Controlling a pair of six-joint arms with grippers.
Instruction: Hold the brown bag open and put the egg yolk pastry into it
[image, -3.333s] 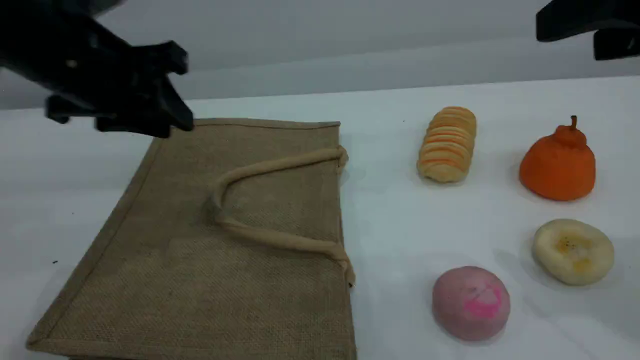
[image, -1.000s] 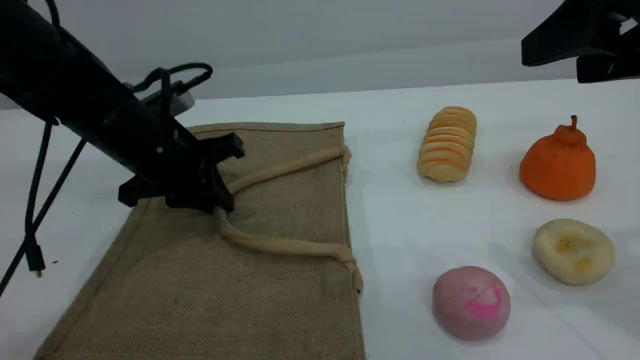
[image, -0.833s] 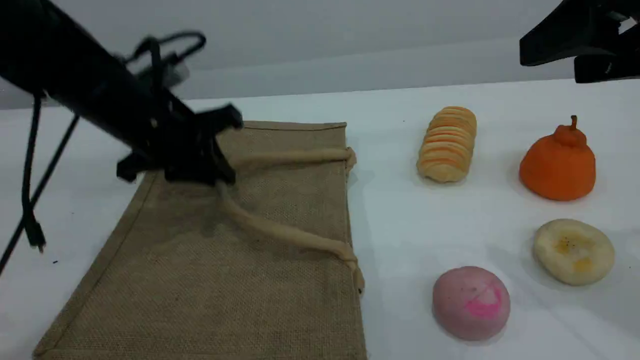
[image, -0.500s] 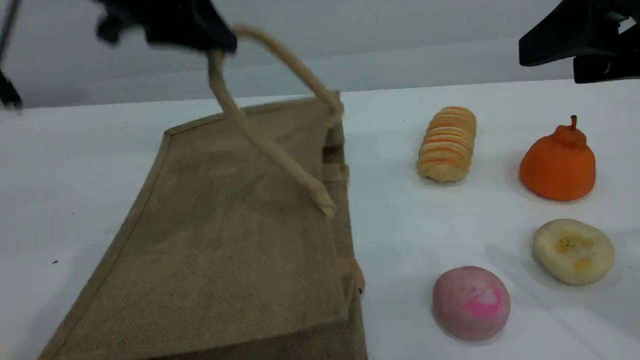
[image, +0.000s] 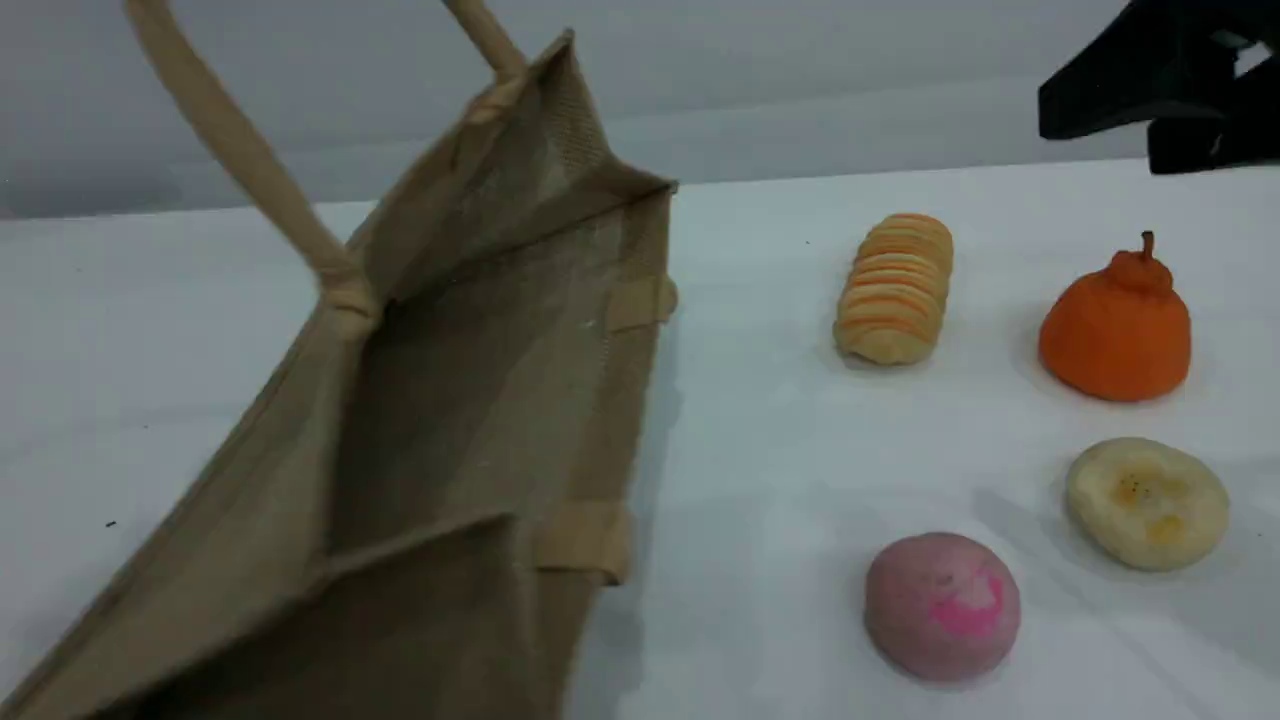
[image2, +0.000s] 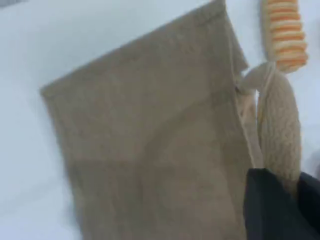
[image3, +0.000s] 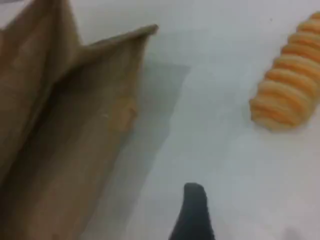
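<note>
Scene view: we see the bag (image: 450, 400) lifted open at the table's (image: 780, 440) left edge by one handle (image: 240, 150); the pastry (image: 1147, 503) lies near the right edge.

Left wrist view: our left gripper (image2: 280, 200) is clamped on that handle.

Right wrist view: our right gripper (image3: 192, 215) hangs spread wide, empty.

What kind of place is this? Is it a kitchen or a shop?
Probably neither: it looks like a robot test bench. There's a bare white table against a plain grey wall, a black robot gripper hanging above, and a brown bag beside toy-like foods such as the egg yolk pastry laid out in neat spots.
</note>
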